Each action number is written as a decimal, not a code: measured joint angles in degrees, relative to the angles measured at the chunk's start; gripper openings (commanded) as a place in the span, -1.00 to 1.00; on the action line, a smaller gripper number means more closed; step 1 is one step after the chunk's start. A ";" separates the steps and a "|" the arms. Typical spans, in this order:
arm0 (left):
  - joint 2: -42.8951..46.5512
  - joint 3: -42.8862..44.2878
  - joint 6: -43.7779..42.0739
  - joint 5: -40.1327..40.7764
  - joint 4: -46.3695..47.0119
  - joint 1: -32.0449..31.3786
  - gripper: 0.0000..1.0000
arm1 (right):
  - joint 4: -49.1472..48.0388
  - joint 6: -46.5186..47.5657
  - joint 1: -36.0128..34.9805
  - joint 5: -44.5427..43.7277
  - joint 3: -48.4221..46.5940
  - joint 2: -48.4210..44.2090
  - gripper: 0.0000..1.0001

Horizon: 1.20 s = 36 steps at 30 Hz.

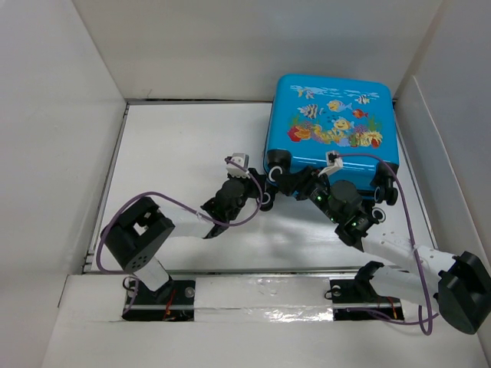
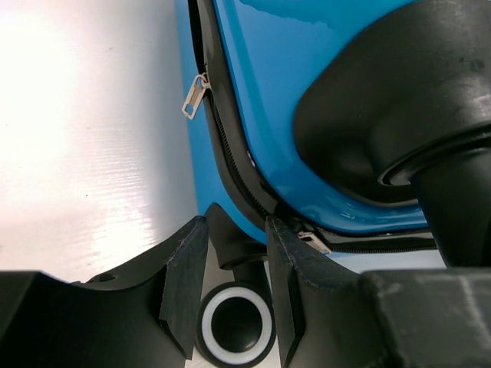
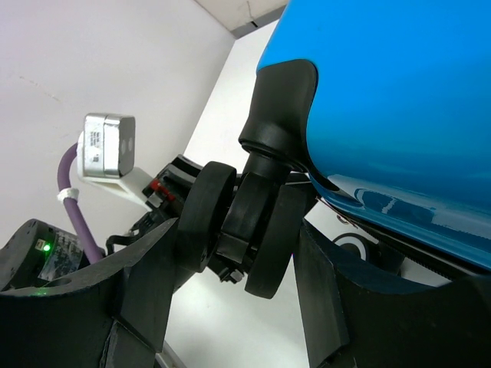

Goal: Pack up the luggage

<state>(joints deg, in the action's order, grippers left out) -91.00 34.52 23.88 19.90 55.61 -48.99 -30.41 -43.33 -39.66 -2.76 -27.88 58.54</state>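
- White walls box in a pale table; both arm bases sit at its near edge.
- Left gripper: we log it at the near left corner of the luggage. Its wrist view shows the fingers apart with nothing clamped between them.
- Corner wheel, black with a white ring: it shows in the gap between those fingers, lying beyond them.
- Zip seam: it runs down the left side of the shell and turns along the near edge. One metal pull hangs further up the side. A second pull lies just beside the outer side of the right-hand finger.
- Luggage: blue shell with a fish print, lying flat at the far right of the table with the lid down. Its wheeled end faces the arms, so we judge that its long axis runs from the bases toward the far wall.
- Right gripper: it is at the same near edge, further right. Its fingers stand on either side of a black twin caster and close against it. We cannot tell whether they press on it.
- Right-hand wheels: these sit at the near right corner, apart from both grippers.
- Judgement: with the lid down, zipping looks like the step in hand. The second pull lies up and to the right of the left gripper's gap, and the left arm is the nearer. The seam's turn at the corner sets the direction of any pull.
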 measured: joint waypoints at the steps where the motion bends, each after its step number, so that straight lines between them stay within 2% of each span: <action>1: -0.52 0.46 -0.02 -0.15 0.00 0.00 -0.35 | 0.00 0.00 0.00 0.00 0.00 0.00 -0.31; 10: -1.49 1.33 -0.39 -0.76 -0.20 0.11 -0.35 | 0.09 0.04 0.20 -0.04 0.00 -0.04 -0.31; 18: -0.94 0.76 0.17 -4.44 0.15 -0.46 -0.33 | 0.02 0.02 0.20 -0.02 0.00 0.00 -0.31; 26: -2.69 -0.48 0.76 -10.08 6.58 -3.93 -0.30 | 0.04 0.02 0.22 -0.02 0.00 -0.07 -0.31; 31: -1.79 -4.28 1.09 -11.41 10.10 -6.69 -0.36 | 0.02 0.00 0.22 -0.02 0.00 -0.07 -0.31; 36: -0.31 -6.99 2.14 -9.25 9.99 -6.60 -0.44 | 0.00 0.00 0.22 -0.02 0.00 -0.02 -0.31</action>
<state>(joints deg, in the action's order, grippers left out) -91.31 27.53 26.02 10.66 65.60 -55.59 -30.41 -43.33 -39.44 -2.79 -27.88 58.52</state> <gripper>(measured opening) 0.298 0.622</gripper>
